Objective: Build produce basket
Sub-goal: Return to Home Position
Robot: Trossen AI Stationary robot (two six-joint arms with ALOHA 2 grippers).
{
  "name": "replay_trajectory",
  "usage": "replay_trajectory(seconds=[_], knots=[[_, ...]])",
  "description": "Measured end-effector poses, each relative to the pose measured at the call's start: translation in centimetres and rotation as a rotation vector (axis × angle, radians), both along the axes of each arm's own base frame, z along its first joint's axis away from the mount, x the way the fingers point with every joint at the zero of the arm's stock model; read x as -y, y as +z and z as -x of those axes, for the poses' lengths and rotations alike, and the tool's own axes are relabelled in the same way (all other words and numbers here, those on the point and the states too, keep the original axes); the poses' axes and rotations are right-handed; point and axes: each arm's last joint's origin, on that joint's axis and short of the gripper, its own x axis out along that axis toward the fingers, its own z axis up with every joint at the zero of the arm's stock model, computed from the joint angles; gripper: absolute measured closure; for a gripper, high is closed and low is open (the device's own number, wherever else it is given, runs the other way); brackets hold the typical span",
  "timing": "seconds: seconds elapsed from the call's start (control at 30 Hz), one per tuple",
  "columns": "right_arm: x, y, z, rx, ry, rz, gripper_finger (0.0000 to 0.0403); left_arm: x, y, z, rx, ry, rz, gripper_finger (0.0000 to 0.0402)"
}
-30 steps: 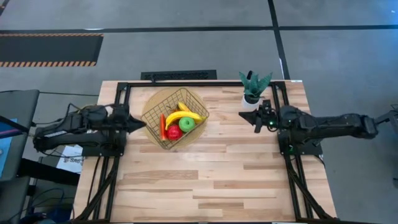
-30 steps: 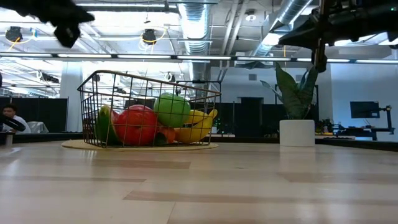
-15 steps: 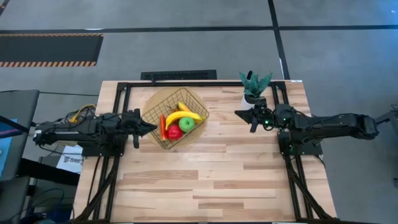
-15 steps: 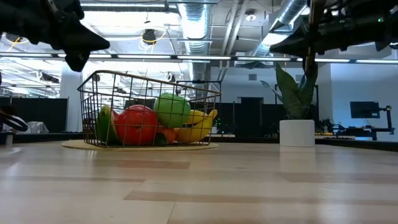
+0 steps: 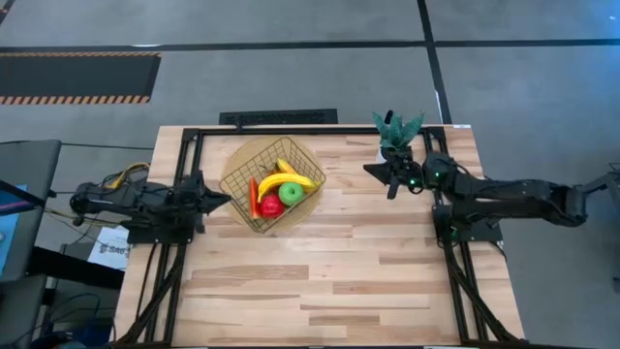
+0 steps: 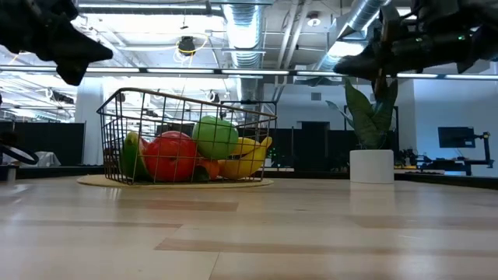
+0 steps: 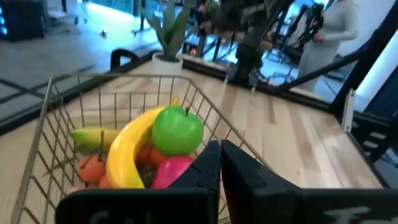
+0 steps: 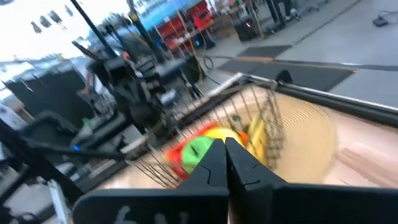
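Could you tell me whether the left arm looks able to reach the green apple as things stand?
Probably yes: the green apple sits topmost in the open-topped basket, and the left gripper, shut, hangs just outside its rim. It would only need to clear the wire wall and open.

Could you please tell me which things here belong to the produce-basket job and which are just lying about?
Part of the job: basket; in it, bananas, green apple, red apple, red-and-green piece of fruit; left gripper and right gripper, both shut, empty.
Just lying about: potted plant; round mat under the basket.
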Motion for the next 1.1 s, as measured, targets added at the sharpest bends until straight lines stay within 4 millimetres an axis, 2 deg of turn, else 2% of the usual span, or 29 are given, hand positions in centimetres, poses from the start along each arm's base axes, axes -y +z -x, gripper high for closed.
replay_trajectory(seconds=[0.07, 0.2, 0.43, 0.57, 0.63, 0.73, 0.8, 0.87, 0.97, 1.1], knots=[[0.1, -0.2, 0.4, -0.041, -0.009, 0.007, 0.0401, -0.1, 0.0, 0.6, 0.022, -0.001, -0.009, 0.0401], [-0.5, -0.2, 1.8, -0.105, 0.002, -0.001, 0.0401, -0.2, -0.1, 0.6, 0.003, 0.024, -0.017, 0.0401], [-2.7, 1.4, 6.0, 0.006, -0.014, 0.090, 0.0401, -0.2, 0.0, 0.4, 0.023, 0.052, 0.023, 0.0401], [-3.6, -1.3, 7.6, 0.098, -0.034, 0.074, 0.0401, -0.3, 0.0, 0.5, 0.019, 0.068, 0.021, 0.0401], [-3.9, -2.9, 8.0, 0.139, -0.037, 0.050, 0.0401, -0.3, 0.0, 0.5, 0.020, 0.070, 0.025, 0.0402], [-4.0, -4.7, 7.5, 0.132, -0.022, 0.033, 0.0401, -0.3, -0.1, 0.5, 0.017, 0.072, 0.025, 0.0401], [-4.0, -4.8, 7.3, 0.134, -0.013, 0.031, 0.0401, -0.3, -0.2, 0.5, 0.007, 0.077, 0.022, 0.0401], [-4.0, -5.7, 7.2, 0.052, -0.029, -0.010, 0.0401, -0.3, -0.4, 0.6, -0.012, 0.092, 0.017, 0.0401], [-4.1, -5.7, 7.3, 0.050, -0.025, -0.009, 0.0401, -0.3, -0.7, 0.5, -0.016, 0.094, 0.015, 0.0401], [-4.0, -5.8, 7.3, 0.045, -0.038, 0.010, 0.0401, -0.2, -2.2, -0.2, -0.012, 0.091, 0.006, 0.0401]])
